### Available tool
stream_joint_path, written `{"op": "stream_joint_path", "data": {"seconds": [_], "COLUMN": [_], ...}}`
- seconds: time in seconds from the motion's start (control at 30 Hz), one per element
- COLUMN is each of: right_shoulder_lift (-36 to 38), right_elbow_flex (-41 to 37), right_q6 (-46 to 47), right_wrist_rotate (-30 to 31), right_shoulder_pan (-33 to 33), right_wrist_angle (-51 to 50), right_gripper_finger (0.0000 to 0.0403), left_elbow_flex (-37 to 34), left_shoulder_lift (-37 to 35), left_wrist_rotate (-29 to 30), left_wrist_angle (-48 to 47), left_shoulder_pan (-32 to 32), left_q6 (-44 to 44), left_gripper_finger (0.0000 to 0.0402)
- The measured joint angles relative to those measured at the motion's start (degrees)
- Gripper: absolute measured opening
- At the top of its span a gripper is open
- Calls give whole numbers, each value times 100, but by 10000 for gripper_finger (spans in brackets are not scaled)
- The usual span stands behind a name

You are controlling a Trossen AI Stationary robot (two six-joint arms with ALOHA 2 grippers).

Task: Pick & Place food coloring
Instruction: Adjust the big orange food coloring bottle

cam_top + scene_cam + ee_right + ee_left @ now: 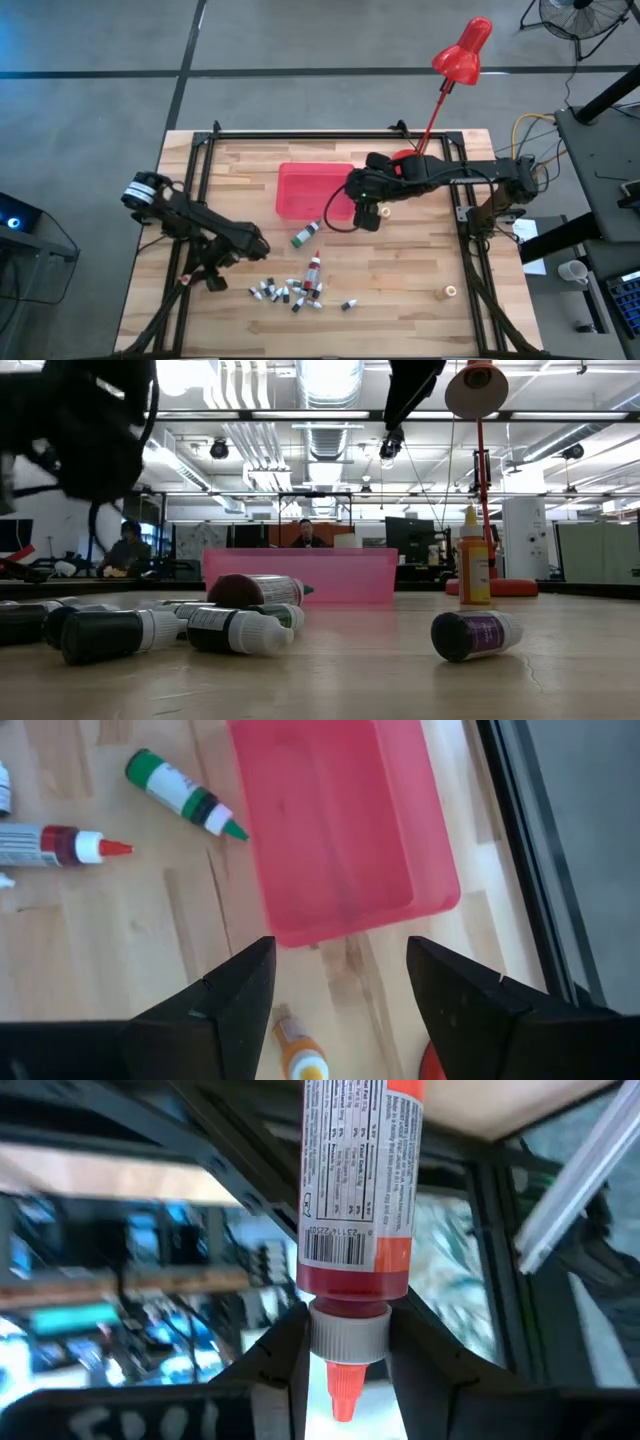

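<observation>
Closest to the low camera: a white-capped vial with a purple label on its side on the wood, more vials lying just beside each other further along.

Desk: wooden top, black frame rails along the far edge and both side edges.

Red tray: shallow, rectangular, translucent, sits mid-desk toward the far edge. Nothing visible inside it in the right wrist view.

Red desk lamp: head hangs past the far edge, stem leaning back toward the far right corner.

Right gripper: over the desk just beside the tray's right near corner, fingers spread apart, nothing between them. Orange-yellow squeeze bottle stands upright on the wood under it; in the low view it stands near the lamp base.

Left gripper: near the left edge, toward the near side. Fingers clamped on a red squeeze tube at its whitish collar; white label with barcode, small red nozzle tip.

Food coloring otherwise on the desk:
- green tube, white label, green tip, lying just off the tray's near edge
- red-capped tube lying between that and the near edge
- loose cluster of tiny dark white-capped vials toward the near edge, one vial slightly apart to the right
</observation>
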State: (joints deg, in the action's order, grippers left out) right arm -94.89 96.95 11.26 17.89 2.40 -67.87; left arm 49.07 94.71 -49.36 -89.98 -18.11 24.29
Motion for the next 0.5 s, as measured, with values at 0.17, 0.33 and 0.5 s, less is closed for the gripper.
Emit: {"op": "stream_joint_path", "data": {"seconds": [0.17, 0.33, 0.5], "right_shoulder_lift": [0, 0, 0], "right_elbow_flex": [0, 0, 0], "right_q6": [79, 79, 77], "right_wrist_rotate": [4, 4, 9], "right_shoulder_pan": [-36, -38, -74], "right_wrist_angle": [-95, -90, -86], "right_gripper_finger": [219, 219, 219], "left_elbow_flex": [-282, -240, -74], "left_shoulder_lift": [506, 880, 995], "left_wrist_rotate": [-217, -221, -97], "left_wrist_angle": [52, 50, 68], "left_shoulder_pan": [2, 2, 2], "left_q6": [-24, -47, -140], "left_gripper_finger": [85, 85, 99]}}
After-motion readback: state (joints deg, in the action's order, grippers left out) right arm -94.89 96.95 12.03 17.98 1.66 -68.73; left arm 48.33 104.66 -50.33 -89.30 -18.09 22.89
